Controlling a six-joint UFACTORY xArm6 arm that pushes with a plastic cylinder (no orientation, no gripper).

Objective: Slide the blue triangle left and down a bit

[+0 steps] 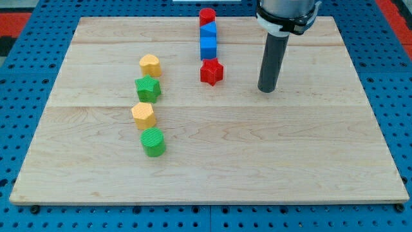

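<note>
A pale wooden board (212, 161) is lying on a blue pegboard surface (26, 51). No containers are showing; every block is sitting loose on the board.

Near the view's top, four blocks are forming a column running top to bottom: a red cylinder (206, 16), the blue triangle (208, 30), a blue cube (208, 47), and a red star (211, 71). The blue triangle is touching the red cylinder above and the blue cube below. Its pointing direction and long axis are too small to make out.

To the view's left, a second column is running downward: a yellow heart (150, 65), a green star (148, 88), a yellow hexagon (143, 115), and a green cylinder (153, 142).

My tip (267, 89) is resting on the board, to the view's right of the red star and well apart from the blue triangle. It is a plain rod, touching and holding nothing.
</note>
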